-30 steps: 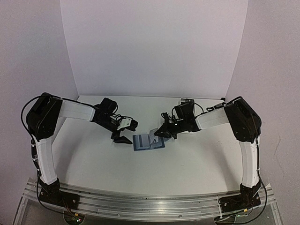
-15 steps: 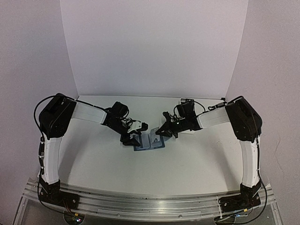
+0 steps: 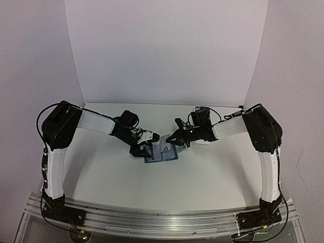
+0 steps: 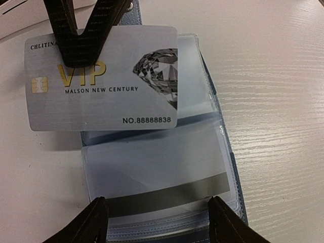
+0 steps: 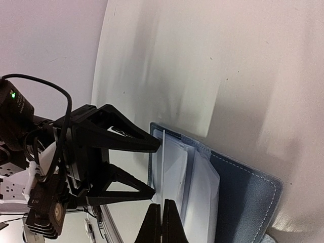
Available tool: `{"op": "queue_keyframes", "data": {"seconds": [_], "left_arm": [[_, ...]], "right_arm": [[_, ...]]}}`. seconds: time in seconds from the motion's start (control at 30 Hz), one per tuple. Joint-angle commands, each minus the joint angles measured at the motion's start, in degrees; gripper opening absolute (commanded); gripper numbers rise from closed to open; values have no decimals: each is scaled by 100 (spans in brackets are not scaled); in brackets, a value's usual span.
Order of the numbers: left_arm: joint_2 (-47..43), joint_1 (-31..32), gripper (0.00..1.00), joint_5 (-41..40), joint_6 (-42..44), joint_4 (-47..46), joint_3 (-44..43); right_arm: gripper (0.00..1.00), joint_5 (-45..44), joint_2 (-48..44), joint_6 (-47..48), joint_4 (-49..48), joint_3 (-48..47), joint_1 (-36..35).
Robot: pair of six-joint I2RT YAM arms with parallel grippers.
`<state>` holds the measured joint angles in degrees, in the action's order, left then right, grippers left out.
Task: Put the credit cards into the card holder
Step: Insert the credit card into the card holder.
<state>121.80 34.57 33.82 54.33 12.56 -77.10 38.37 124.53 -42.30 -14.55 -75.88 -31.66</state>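
The card holder [image 3: 162, 154] lies open at the middle of the worktop [image 3: 202, 177]. The right tool [image 5: 163, 220], pinched shut on the credit card [image 4: 101, 81], holds it over the holder. The left tool [image 4: 159, 215], a second ago just left of the holder, now straddles its edge, jaws wide, gripping nothing.

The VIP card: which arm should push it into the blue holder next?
Right, probably. The right gripper is shut on the VIP card, which is already over the open card holder. The left gripper is open at the holder's edge, holding nothing.
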Motion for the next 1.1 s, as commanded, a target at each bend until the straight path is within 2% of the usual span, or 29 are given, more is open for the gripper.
{"op": "queue_keyframes", "data": {"seconds": [0.0, 0.33, 0.47, 1.07], "left_arm": [[37, -27, 67, -490, 223, 502, 211], [34, -37, 67, -423, 219, 546, 191], [28, -38, 67, -432, 208, 559, 213], [2, -36, 67, -424, 167, 532, 231]], "right_arm": [[0, 77, 245, -37, -235, -138, -109], [0, -194, 188, 122, -168, 159, -130], [0, -343, -15, 558, 328, 97, -69], [0, -171, -107, 602, 365, 60, 28]]}}
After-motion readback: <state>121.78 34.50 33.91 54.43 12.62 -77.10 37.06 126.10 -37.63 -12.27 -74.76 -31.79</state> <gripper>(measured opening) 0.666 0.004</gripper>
